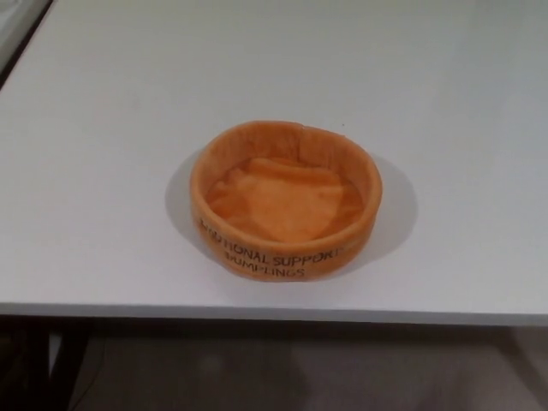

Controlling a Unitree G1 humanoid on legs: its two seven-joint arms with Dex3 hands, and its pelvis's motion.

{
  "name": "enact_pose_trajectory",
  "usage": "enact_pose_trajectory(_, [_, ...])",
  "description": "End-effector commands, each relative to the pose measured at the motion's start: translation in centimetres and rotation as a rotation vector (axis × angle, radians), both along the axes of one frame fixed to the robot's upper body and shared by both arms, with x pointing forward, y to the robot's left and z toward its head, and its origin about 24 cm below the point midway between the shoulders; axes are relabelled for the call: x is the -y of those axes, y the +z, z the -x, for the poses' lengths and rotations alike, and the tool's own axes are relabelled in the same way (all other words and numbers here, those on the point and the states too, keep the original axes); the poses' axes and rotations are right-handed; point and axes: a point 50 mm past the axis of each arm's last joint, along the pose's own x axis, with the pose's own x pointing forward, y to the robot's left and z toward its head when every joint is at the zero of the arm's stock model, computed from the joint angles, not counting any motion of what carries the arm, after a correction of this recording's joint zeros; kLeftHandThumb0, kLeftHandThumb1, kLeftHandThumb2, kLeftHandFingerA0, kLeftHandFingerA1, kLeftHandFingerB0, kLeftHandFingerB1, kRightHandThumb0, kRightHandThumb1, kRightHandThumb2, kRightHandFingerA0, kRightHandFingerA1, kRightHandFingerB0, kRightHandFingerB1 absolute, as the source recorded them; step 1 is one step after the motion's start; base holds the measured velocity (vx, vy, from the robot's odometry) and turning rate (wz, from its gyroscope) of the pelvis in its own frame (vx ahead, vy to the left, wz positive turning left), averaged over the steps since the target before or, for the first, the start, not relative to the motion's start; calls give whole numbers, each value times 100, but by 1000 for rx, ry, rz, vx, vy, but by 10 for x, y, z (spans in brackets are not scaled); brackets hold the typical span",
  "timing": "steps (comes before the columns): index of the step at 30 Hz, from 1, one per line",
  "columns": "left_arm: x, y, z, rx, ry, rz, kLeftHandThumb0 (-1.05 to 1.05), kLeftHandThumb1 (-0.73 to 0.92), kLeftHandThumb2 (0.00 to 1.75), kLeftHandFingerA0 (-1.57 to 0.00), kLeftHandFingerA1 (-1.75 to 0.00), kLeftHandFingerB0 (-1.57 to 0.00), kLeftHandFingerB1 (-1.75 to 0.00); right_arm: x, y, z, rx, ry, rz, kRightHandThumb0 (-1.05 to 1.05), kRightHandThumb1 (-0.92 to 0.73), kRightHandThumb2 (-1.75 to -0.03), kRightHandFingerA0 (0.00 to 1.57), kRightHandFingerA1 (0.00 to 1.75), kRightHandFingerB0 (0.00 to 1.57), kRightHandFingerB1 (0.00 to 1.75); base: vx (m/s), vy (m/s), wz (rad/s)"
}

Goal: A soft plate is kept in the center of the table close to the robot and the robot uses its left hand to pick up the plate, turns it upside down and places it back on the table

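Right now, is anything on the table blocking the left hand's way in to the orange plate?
Nothing visible does. The soft orange plate sits alone, opening up, near the front edge of the white table. Neither hand is in view, so the approach itself isn't shown.

A round, soft orange fabric plate [286, 201] with a raised padded wall sits open side up on the white bench [103, 171], in the middle of the width and close to the near edge. Its floor is a lighter, wrinkled orange cloth that lies loosely inside the ring of the wall. The wall stands fairly upright all the way round, a little thicker and folded at the far side. Dark printed lettering runs in two lines along the outer face of the near wall, partly readable as "SUPPORT" above "DUMPLINGS". The plate casts a soft shadow on the bench around it.
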Motion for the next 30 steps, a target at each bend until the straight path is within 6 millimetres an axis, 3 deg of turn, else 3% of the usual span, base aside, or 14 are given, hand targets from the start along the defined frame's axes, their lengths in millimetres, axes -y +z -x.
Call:
enact_pose_trajectory(1, [-3,34,-25,123,37,-32,-37,40,107,-2,-51,0,-48,1,1,3,-9,-15,-15,-83,-88,-67,42,40,36,31,0,0,0])
enact_pose_trajectory(2, [-2,41,-31,162,40,-46,-97,89,74,-15,-39,-20,-32,2,0,3,-11,-18,-13,-84,-87,-67,43,38,35,31,0,0,0])
enact_pose_trajectory(3, [0,47,-36,195,42,-55,-97,89,74,-15,-39,-20,-32,2,-1,3,-13,-21,-12,-84,-87,-67,43,38,35,31,0,0,0])
enact_pose_trajectory(4, [2,60,-46,251,29,-93,-38,42,108,-4,-52,0,-48,4,-5,3,-14,-24,-13,-85,-88,-66,43,37,35,30,0,0,0])
enact_pose_trajectory(6, [4,76,-58,316,18,-147,-39,41,107,-3,-51,0,-48,5,-6,3,-15,-22,-12,-83,-88,-68,43,38,35,31,0,0,0])
enact_pose_trajectory(7, [5,83,-63,333,12,-161,-39,38,105,-4,-52,0,-48,4,-5,4,-12,-22,-10,-89,-76,-81,39,42,32,36,0,0,0])
enact_pose_trajectory(8, [6,87,-69,351,9,-172,-91,69,112,-8,-48,-13,-45,4,-5,4,-15,-23,-8,-89,-76,-81,39,42,32,36,0,0,0])
enact_pose_trajectory(10, [13,99,-86,391,15,-232,-93,67,113,-17,-51,-16,-45,4,-7,3,-18,-24,-8,-90,-75,-81,39,42,31,36,0,0,0])
enact_pose_trajectory(11, [14,100,-89,391,11,-241,-99,90,67,-24,-44,-23,-34,4,-7,3,-18,-23,-6,-89,-75,-80,39,41,31,36,0,0,0])
enact_pose_trajectory(17, [44,110,-117,407,-38,-309,-103,88,65,-28,-44,-30,-31,9,-11,4,-22,-34,2,-92,-75,-80,41,39,31,35,0,0,0])
enact_pose_trajectory(18, [56,116,-127,430,-66,-334,-96,66,113,-19,-52,-19,-43,6,-7,2,-6,-27,-6,-93,-75,-82,41,42,33,36,0,0,0])
enact_pose_trajectory(24, [87,133,-151,496,-133,-382,-91,66,110,-17,-50,-13,-42,4,1,-1,15,-14,-12,-92,-75,-83,40,45,33,37,0,0,0])
enact_pose_trajectory(25, [96,138,-156,518,-144,-431,-94,89,68,-22,-42,-23,-30,5,-2,-2,15,-13,-2,-93,-76,-82,40,44,33,37,0,0,0])
enact_pose_trajectory(30, [116,147,-167,553,-124,-533,-94,89,68,-24,-41,-25,-29,5,3,-4,19,-4,-7,-93,-74,-82,40,46,34,37,0,0,0])
